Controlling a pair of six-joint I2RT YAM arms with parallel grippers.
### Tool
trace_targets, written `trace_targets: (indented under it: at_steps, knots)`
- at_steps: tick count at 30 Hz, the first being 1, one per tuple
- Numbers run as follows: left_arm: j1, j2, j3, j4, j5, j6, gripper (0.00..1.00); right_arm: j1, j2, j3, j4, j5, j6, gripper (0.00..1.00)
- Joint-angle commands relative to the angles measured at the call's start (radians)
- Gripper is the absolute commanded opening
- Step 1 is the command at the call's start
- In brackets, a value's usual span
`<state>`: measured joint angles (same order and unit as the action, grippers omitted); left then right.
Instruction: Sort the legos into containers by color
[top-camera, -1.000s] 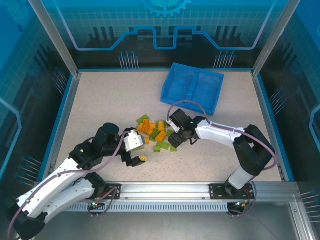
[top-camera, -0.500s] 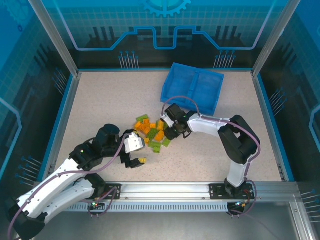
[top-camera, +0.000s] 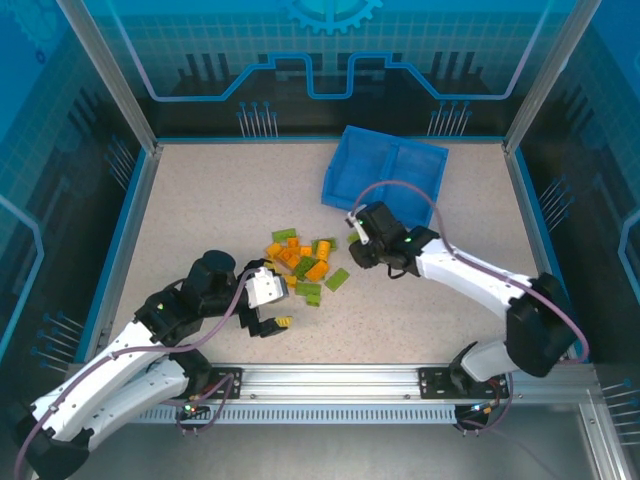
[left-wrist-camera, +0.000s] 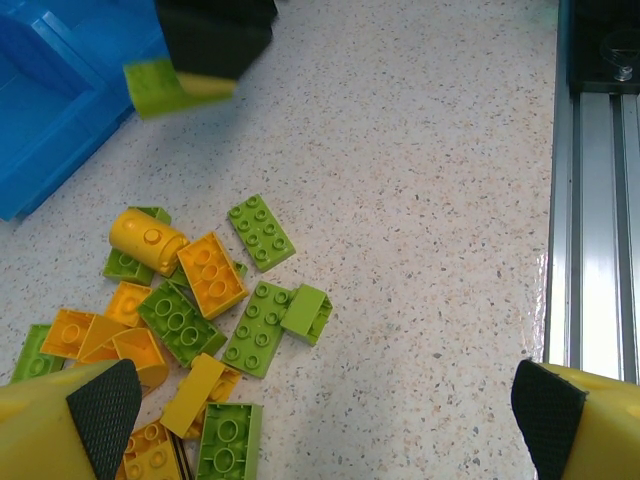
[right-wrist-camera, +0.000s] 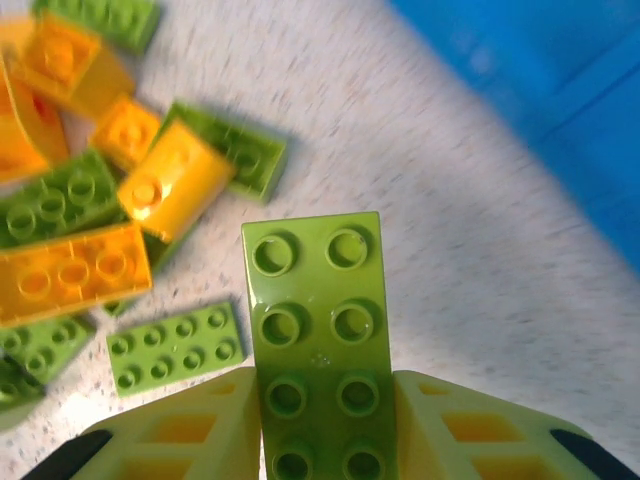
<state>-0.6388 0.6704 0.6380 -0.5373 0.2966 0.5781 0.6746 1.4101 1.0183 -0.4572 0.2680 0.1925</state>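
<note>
The right wrist view blurs the blue tray (right-wrist-camera: 560, 80) and crops the green brick (right-wrist-camera: 315, 300) at the bottom edge.

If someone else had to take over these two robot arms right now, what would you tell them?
Left pincer: open, empty, raised beside the pile.
Right pincer: shut on a green brick, between pile and tray.
Tray: both halves look empty.
Done: nothing sorted yet.
Left: place this brick in one half, then sort the rest, orange and green apart.
</note>
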Motion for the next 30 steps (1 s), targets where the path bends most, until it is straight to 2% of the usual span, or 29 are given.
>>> trace_targets:
  at_steps: [1, 5, 9, 15, 19, 23, 25, 28, 30]
  knots:
    - [-0.005, -0.019, -0.012, 0.049, 0.003, -0.017, 0.99, -0.064, -0.055, 0.092, -0.067, 0.128, 0.104, 0.38]
    - [-0.005, -0.028, -0.013, 0.084, -0.023, -0.048, 0.99, -0.225, 0.016, 0.225, -0.087, 0.196, 0.168, 0.38]
    - [-0.005, -0.037, -0.02, 0.093, -0.055, -0.072, 0.99, -0.345, 0.2, 0.371, -0.073, 0.202, 0.171, 0.38]
    - [-0.005, -0.037, -0.023, 0.113, -0.091, -0.112, 0.99, -0.421, 0.478, 0.579, -0.128, 0.143, 0.232, 0.39]
    - [-0.004, -0.026, -0.015, 0.124, -0.113, -0.152, 0.99, -0.429, 0.603, 0.673, -0.183, 0.109, 0.274, 0.46]
    - [-0.003, -0.007, -0.004, 0.141, -0.135, -0.207, 0.99, -0.428, 0.62, 0.697, -0.21, 0.101, 0.32, 0.59]
    - [-0.004, 0.012, 0.007, 0.16, -0.133, -0.245, 0.99, -0.43, 0.595, 0.688, -0.212, 0.094, 0.324, 0.6]
    - [-0.004, 0.075, 0.049, 0.226, -0.147, -0.414, 0.99, -0.43, 0.512, 0.651, -0.208, 0.088, 0.322, 0.59]
    - [-0.007, 0.151, 0.106, 0.236, -0.186, -0.576, 0.99, -0.43, 0.413, 0.592, -0.199, 0.056, 0.32, 0.59]
